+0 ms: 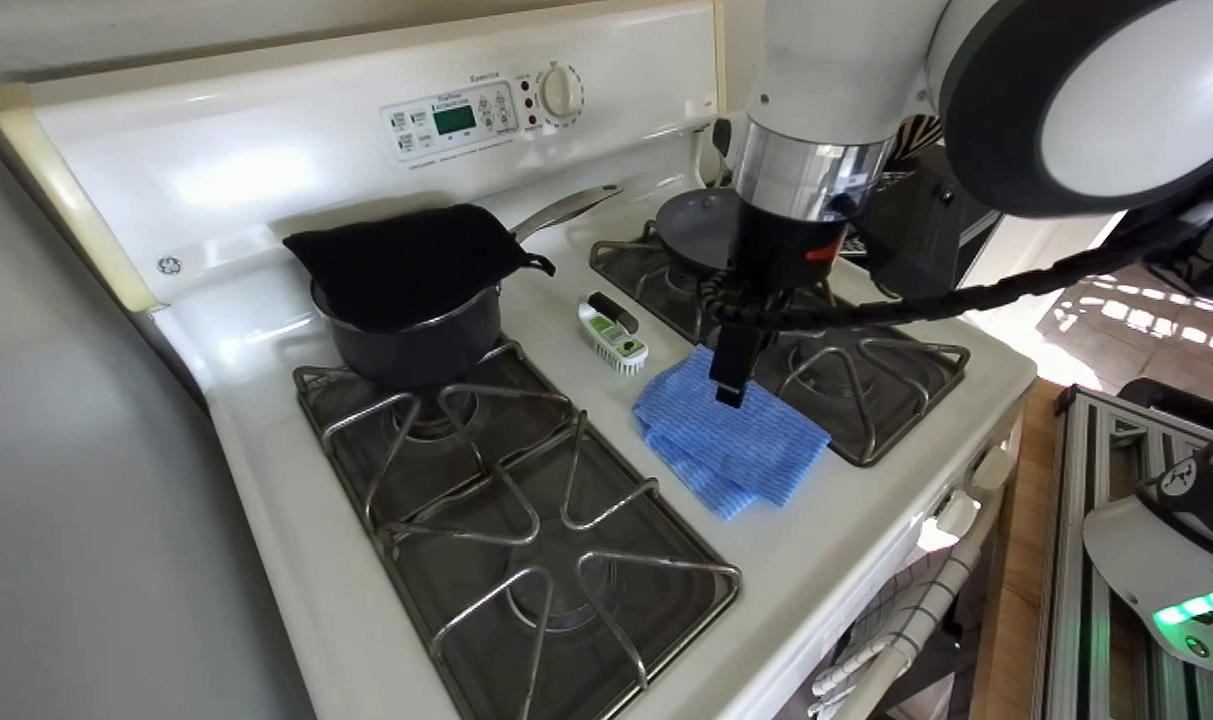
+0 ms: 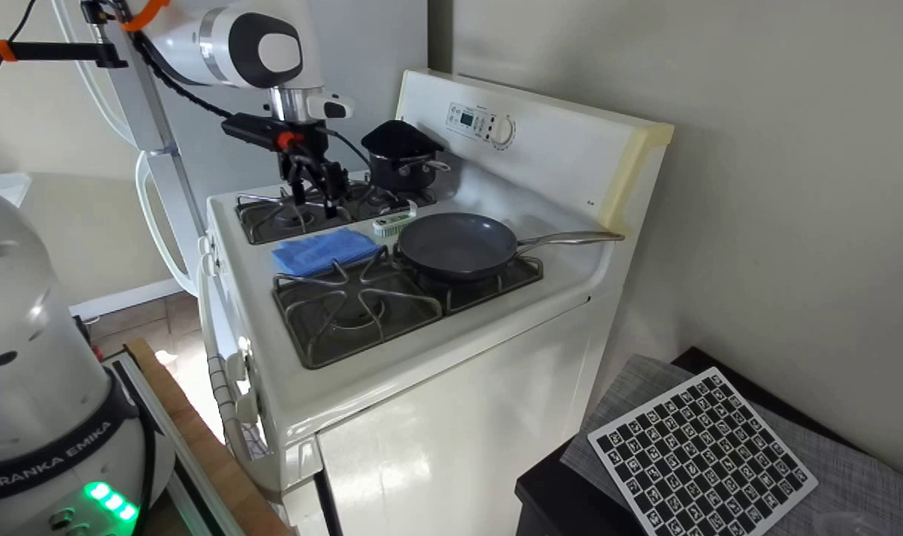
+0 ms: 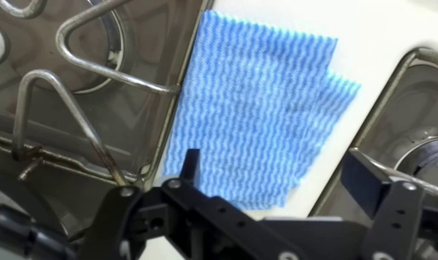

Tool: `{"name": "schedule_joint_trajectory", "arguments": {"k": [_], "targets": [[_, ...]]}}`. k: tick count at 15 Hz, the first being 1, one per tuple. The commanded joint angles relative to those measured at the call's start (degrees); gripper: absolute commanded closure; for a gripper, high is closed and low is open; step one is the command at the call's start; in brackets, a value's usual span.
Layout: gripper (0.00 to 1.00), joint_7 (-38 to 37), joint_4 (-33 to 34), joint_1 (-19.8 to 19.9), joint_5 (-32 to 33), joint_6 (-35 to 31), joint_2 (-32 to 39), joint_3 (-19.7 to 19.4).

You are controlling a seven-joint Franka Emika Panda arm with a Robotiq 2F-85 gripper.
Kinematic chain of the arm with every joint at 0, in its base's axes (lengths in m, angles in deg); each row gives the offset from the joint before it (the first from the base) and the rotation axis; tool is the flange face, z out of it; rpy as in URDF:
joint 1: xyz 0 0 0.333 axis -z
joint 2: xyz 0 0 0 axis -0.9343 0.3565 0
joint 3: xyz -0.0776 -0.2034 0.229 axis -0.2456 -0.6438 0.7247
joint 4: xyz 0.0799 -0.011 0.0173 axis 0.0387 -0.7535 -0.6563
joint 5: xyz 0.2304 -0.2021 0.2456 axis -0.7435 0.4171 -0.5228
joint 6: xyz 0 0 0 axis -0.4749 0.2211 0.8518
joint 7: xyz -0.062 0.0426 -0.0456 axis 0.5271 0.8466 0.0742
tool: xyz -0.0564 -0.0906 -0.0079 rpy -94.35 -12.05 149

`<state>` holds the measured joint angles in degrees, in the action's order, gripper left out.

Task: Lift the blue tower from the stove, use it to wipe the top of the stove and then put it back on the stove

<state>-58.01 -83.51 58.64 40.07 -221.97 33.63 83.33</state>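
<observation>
Showing lit green lights, the robot's base (image 2: 45,391) stands nearest in an exterior view, beside a strip of wood (image 2: 209,454). Just past it comes the front of the white stove (image 1: 806,560), where a pale checked cloth (image 1: 906,625) hangs below the burner knobs (image 1: 993,468). On the white surface between the two sets of burners (image 1: 566,590) lies the blue towel (image 3: 247,108), flat and folded, patterned with fine wavy stripes; a lower layer shows along one side, and in the wrist view one edge runs along the rim of a burner well (image 3: 143,115). The jaws hang above the towel, apart from it, spread wide in a released state: in the wrist view one side of them overlaps the blue fabric, while the other side overlaps the opposite burner well (image 3: 392,104). Farther back, near the towel, a green-and-white brush (image 1: 611,340) with pale bristles rests on the same white surface. To one side of it a dark grey frying pan (image 2: 458,246) sits over the rear of one set, its metal handle sticking out; to the other, a dark pot (image 1: 416,345) stands over the rear of the other set, with a black cloth (image 1: 406,260) draped over its top. Farthest off rises the white back panel (image 1: 296,150), carrying a small display (image 1: 454,120) with a green screen and a round dial (image 1: 561,92).
</observation>
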Motion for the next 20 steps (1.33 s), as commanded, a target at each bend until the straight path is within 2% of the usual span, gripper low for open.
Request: {"name": "schedule_joint_trajectory", "arguments": {"k": [1, 7, 15, 20], "targets": [[0.0, -1.66, 1.62, -0.06, 1.26, 6.54, -4.64, 1.22], [0.0, -3.84, 6.39, 0.47, 3.63, 13.04, -8.09, 2.76], [0.0, -6.56, 10.98, 0.51, 4.21, 19.98, -8.97, 3.71], [0.0, -5.68, 11.43, 0.32, 3.47, 19.09, -8.51, 3.34]]}}
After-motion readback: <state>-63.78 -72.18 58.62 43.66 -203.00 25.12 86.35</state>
